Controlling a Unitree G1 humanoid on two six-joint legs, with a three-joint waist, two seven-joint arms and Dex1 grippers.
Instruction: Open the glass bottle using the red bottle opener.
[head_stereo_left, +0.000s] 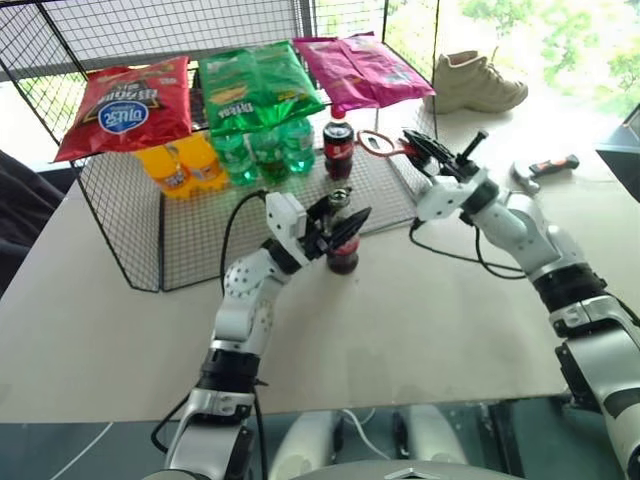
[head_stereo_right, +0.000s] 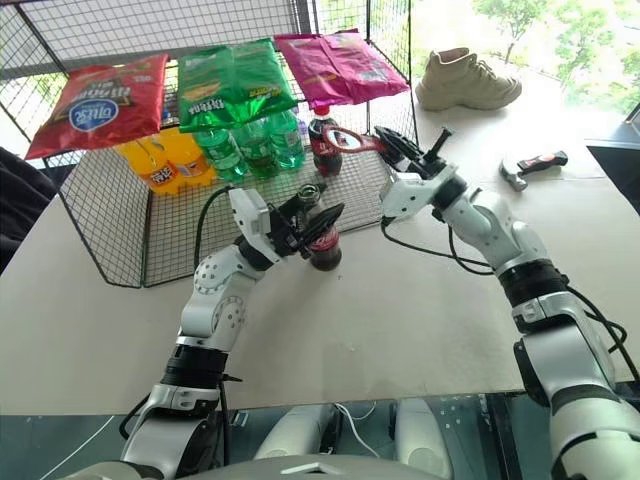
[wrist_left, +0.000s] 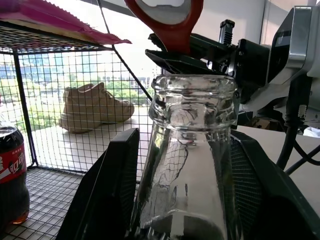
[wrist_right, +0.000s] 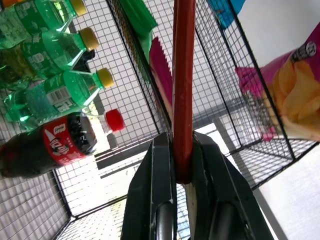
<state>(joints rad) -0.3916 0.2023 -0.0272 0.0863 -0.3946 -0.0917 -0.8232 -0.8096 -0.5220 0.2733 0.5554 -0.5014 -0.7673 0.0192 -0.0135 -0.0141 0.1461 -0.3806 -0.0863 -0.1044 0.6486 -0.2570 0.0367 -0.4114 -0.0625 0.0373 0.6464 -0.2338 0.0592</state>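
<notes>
The glass bottle (head_stereo_left: 343, 255) stands on the table in front of the wire rack, dark liquid in its lower part. My left gripper (head_stereo_left: 340, 226) is open around its neck, one black finger on each side. In the left wrist view the bottle's clear neck (wrist_left: 192, 150) rises between the fingers (wrist_left: 107, 190) and its rim is bare glass. My right gripper (head_stereo_left: 415, 148) is shut on the handle of the red bottle opener (head_stereo_left: 375, 143). It is held up and to the right of the bottle, apart from it, its ring head toward the rack. The opener's handle (wrist_right: 183, 90) runs out between the right fingers (wrist_right: 160, 190).
A wire rack (head_stereo_left: 150, 240) holds snack bags on top, with orange and green soda bottles and a plastic cola bottle (head_stereo_left: 339, 147) below. A beige shoe (head_stereo_left: 475, 82) and a hammer (head_stereo_left: 540, 168) lie at the back right. A black cable (head_stereo_left: 455, 255) trails under my right arm.
</notes>
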